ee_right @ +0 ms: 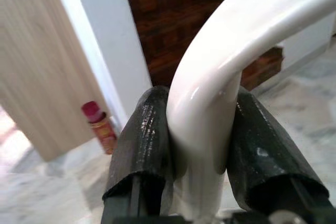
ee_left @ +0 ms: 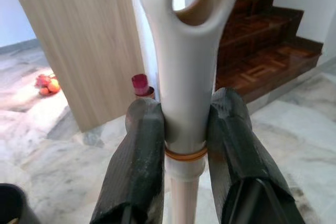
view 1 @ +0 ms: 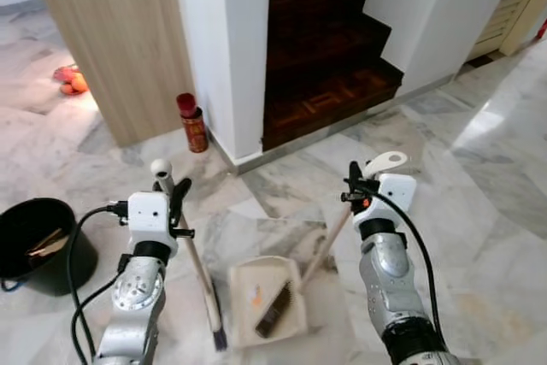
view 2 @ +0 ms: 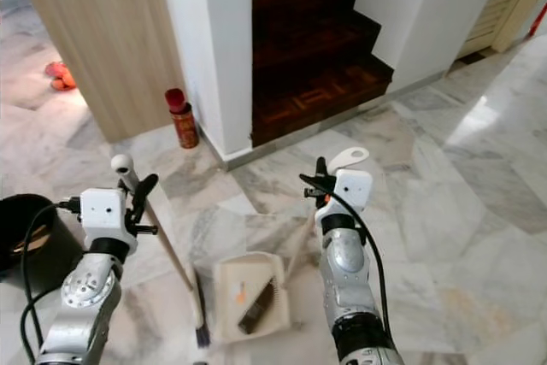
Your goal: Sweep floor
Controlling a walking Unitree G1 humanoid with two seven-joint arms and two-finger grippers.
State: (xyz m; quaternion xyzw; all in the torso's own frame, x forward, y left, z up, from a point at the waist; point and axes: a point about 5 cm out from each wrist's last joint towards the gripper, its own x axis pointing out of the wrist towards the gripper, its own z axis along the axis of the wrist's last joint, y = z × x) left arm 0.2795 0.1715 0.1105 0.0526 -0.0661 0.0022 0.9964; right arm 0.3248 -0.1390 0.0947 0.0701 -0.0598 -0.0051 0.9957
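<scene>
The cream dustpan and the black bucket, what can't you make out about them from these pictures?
- Cream plastic dustpan: the dark and small orange items inside are too small to identify in the eye views.
- Black round bucket: cut off by the left eye view's edge; contents shaded.
- Dark broom head: seen edge-on, bristles unclear.

The marble floor [view 1: 479,168] carries a cream dustpan [view 1: 267,301] below the fingers, a black bucket [view 1: 38,241] beside the left ones, and a red can [view 1: 193,123] beyond.
</scene>
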